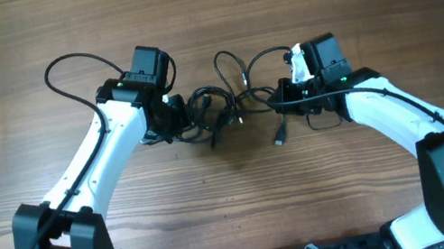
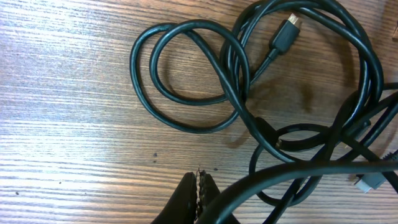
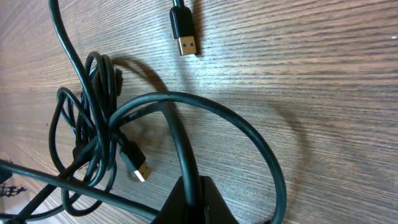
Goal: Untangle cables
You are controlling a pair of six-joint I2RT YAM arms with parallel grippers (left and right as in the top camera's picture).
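Observation:
The cables (image 1: 220,111) lie as a knotted black bundle on the wooden table between my two grippers. My left gripper (image 1: 181,113) sits at the bundle's left edge. In the left wrist view this gripper (image 2: 199,180) is shut with its teeth meshed, nothing shows between the tips, and one strand (image 2: 298,169) crosses over its right finger. A coiled loop and a small plug (image 2: 286,34) lie beyond. My right gripper (image 1: 284,95) is at the bundle's right edge. Seen from the right wrist, that gripper (image 3: 193,186) is shut on a looping strand (image 3: 186,146).
Two gold-tipped USB plugs lie loose, one (image 3: 185,31) apart from the knot and one (image 3: 138,167) inside it. Another loose plug end (image 1: 280,137) trails toward the front. The left arm's own thicker wire (image 1: 66,69) loops at the back left.

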